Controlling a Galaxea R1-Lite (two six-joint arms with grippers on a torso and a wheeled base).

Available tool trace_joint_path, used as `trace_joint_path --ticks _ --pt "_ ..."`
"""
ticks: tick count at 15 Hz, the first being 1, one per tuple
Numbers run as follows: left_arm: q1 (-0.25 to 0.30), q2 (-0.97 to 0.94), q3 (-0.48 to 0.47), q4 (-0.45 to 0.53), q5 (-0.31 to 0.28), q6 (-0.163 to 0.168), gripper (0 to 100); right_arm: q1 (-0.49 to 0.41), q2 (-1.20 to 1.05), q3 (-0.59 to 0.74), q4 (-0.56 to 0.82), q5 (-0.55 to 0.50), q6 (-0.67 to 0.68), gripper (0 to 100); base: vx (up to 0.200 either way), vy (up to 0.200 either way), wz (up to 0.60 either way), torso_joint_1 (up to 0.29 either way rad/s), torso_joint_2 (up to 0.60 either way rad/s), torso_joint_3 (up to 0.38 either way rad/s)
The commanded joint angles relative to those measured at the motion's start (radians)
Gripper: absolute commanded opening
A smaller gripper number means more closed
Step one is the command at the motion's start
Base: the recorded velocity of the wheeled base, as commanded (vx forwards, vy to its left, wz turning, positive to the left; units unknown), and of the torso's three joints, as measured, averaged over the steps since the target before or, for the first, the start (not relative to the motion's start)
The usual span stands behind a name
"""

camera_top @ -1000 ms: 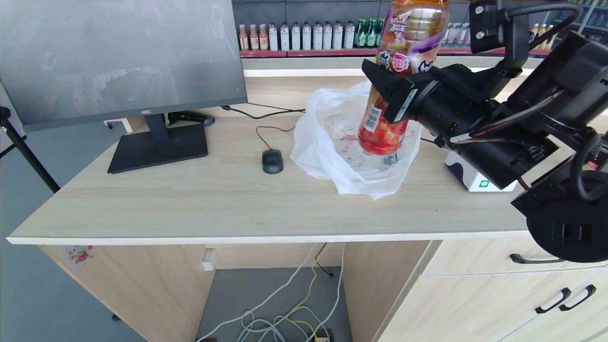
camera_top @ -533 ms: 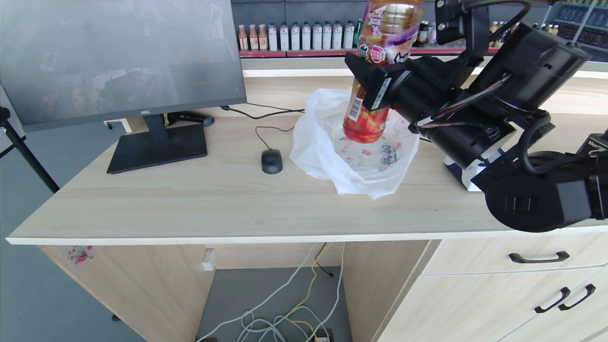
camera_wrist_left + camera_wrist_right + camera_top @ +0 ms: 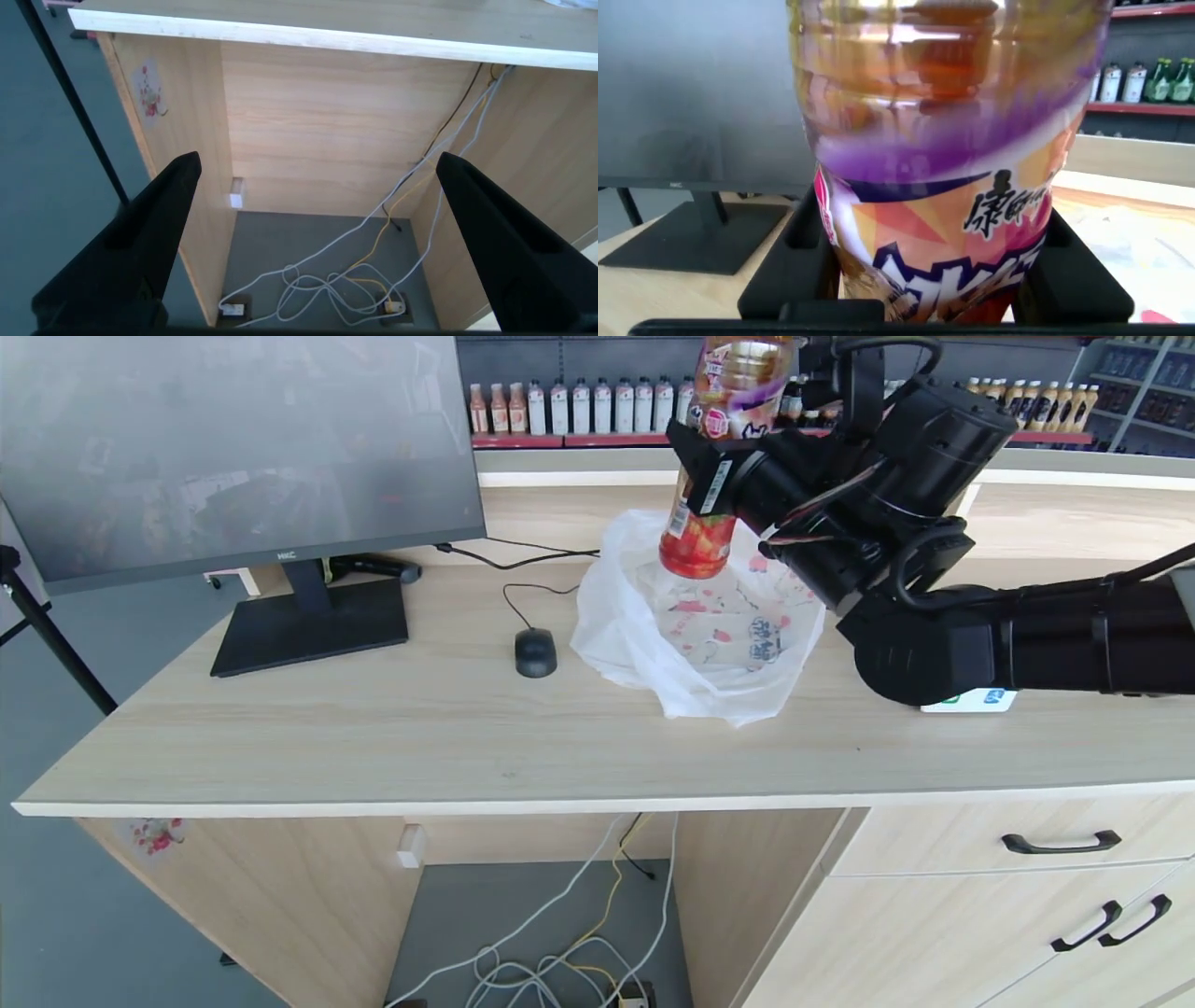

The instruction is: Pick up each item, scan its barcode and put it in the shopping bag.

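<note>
- Bottle (image 3: 693, 534): a plastic drink bottle with a printed label, held tilted in the air just above the shopping bag (image 3: 616, 616); its lower end hangs over the bag's open mouth, apparently clear of the plastic.
- Right gripper (image 3: 714, 467): clenched across the bottle's mid-body, one finger on either side of the label; the right wrist view shows the bottle (image 3: 943, 140) seated between both fingers.
- Left gripper (image 3: 313, 243): fingers spread and holding nothing; low down, in front of the counter (image 3: 373, 737) on which the bag sits, at about the height of its top.
- Handling, as judged: filled with liquid, so fairly heavy; walls likely yield under hard squeezing; the glossy label looks slippery; the mid-body is the soundest place to take hold.
- Bag: thin, limp and crumpled; probably apt to fold under a dropped load.
- Surroundings: mouse (image 3: 535, 651) beside the bag; monitor (image 3: 233, 448) beyond the mouse.
</note>
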Motion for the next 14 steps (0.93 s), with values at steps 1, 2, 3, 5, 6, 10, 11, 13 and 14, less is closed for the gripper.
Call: trace_joint_path --ticks 1,2,3,5,6,10,11,13,14 --pt "-0.001 0.0 0.0 0.0 0.0 0.0 100 -0.032 0.08 -0.076 0.011 -0.001 0.012 0 0.0 0.0 0.0 0.0 0.0 0.0" --pt "0.0 0.0 0.0 0.0 0.0 0.0 100 -0.038 0.089 -0.077 0.009 0.001 0.018 0 0.0 0.0 0.0 0.0 0.0 0.0" --pt "0.0 0.0 0.0 0.0 0.0 0.0 100 -0.046 0.099 -0.077 0.009 0.002 0.021 0 0.0 0.0 0.0 0.0 0.0 0.0" --pt "0.0 0.0 0.0 0.0 0.0 0.0 100 -0.063 0.109 -0.073 0.006 0.006 0.029 0 0.0 0.0 0.0 0.0 0.0 0.0" --pt "0.0 0.0 0.0 0.0 0.0 0.0 100 -0.067 0.12 -0.077 0.005 0.012 0.039 0 0.0 0.0 0.0 0.0 0.0 0.0" --pt "0.0 0.0 0.0 0.0 0.0 0.0 100 -0.089 0.149 -0.077 -0.005 0.015 0.059 0 0.0 0.0 0.0 0.0 0.0 0.0" --pt "0.0 0.0 0.0 0.0 0.0 0.0 100 -0.095 0.157 -0.077 -0.006 0.018 0.062 0 0.0 0.0 0.0 0.0 0.0 0.0" --pt "0.0 0.0 0.0 0.0 0.0 0.0 100 -0.099 0.175 -0.076 -0.015 0.024 0.065 0 0.0 0.0 0.0 0.0 0.0 0.0" --pt "0.0 0.0 0.0 0.0 0.0 0.0 100 -0.102 0.2 -0.076 -0.026 0.024 0.067 0 0.0 0.0 0.0 0.0 0.0 0.0"
